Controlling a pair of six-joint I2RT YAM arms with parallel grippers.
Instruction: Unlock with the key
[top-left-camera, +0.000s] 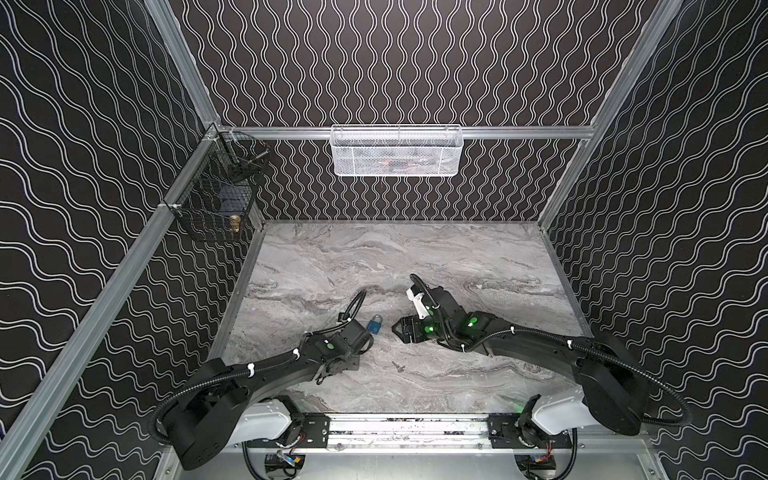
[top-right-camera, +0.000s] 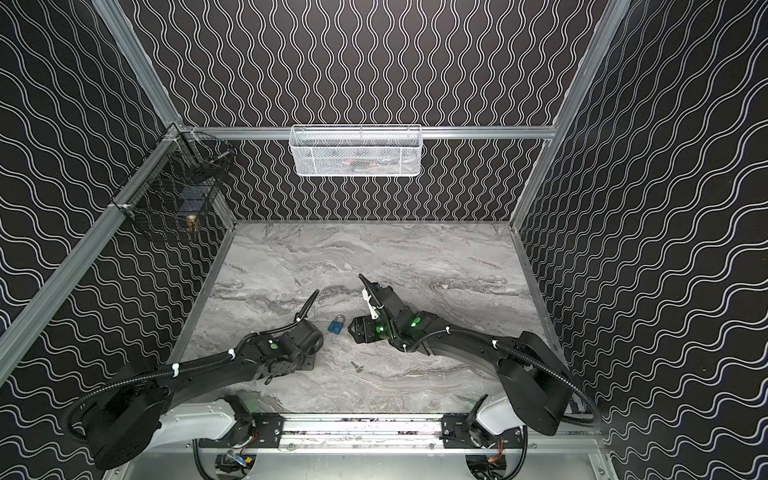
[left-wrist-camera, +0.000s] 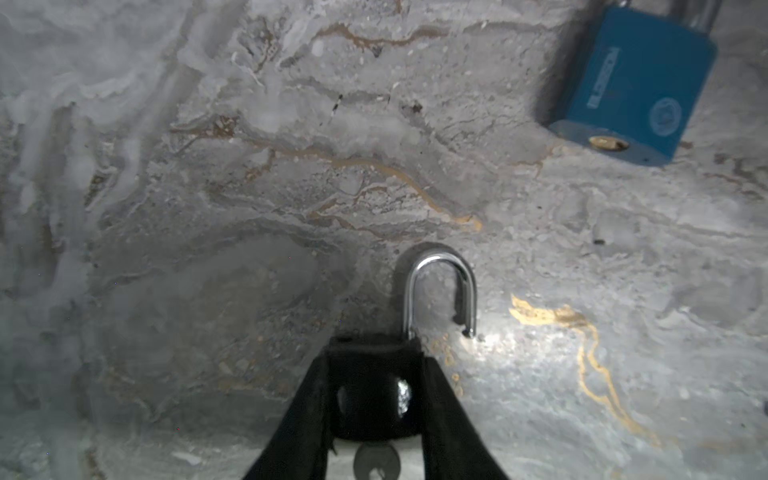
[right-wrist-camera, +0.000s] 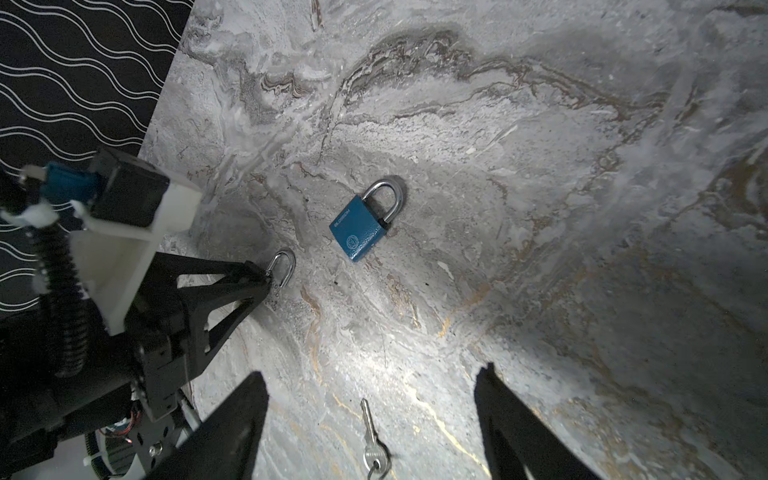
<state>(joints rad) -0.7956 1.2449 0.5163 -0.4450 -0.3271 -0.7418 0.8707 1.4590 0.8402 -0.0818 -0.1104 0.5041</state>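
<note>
Where the left gripper (left-wrist-camera: 374, 353) is clamped on the body of a black padlock (left-wrist-camera: 370, 390), the chrome shackle (left-wrist-camera: 440, 286) stands open. One leg is seated in the body and the other hangs free above the marble-patterned table (left-wrist-camera: 208, 208). Behind the lock body, between the two fingers, the round head of a second key (left-wrist-camera: 376, 461) shows. Whether it sits in the keyhole cannot be told.

Near that grip but apart from it, a blue padlock (right-wrist-camera: 359, 232) lies flat on the table with its shackle closed. White lettering along one edge of its face reads BLOSSOM, with a round emblem beside it (its detail is too fine to read). The left wrist view shows the brass keyhole (left-wrist-camera: 607, 143) in its base. In both top views it lies between the two wrists.

A loose key (right-wrist-camera: 372, 440), silver and on a small ring, lies flat on the table nearer the robot's base than the blue padlock. The right gripper (right-wrist-camera: 372, 374) has its jaws spread wide with nothing between them. In the right wrist view the loose key lies between its two fingers, untouched.
</note>
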